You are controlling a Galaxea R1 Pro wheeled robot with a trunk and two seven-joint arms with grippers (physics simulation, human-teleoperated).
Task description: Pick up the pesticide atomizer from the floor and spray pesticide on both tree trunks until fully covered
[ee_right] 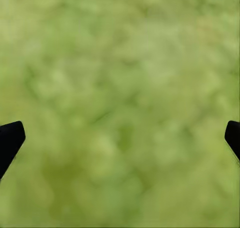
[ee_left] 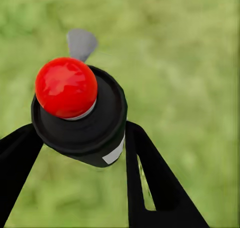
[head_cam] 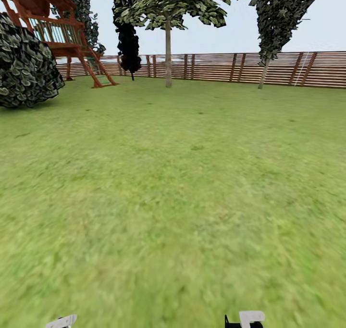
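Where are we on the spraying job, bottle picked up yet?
Pickup looks done: the left gripper is closed on the spray bottle, over grass. The right gripper is open, empty. Still left: both trees stand far off by the fence, so driving over and spraying both trunks.

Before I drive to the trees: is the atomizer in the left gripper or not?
In it. The pesticide atomizer sits clamped between the left gripper's two black fingers, red tip toward the camera, above blurred grass.

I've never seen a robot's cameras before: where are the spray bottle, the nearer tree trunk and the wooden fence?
pesticide atomizer [ee_left: 80, 120]: left wrist view, on its black body below the red tip.
tree trunk [head_cam: 168, 54]: head view, mid-height on the pale column.
fence [head_cam: 216, 67]: head view, on the brown slats.
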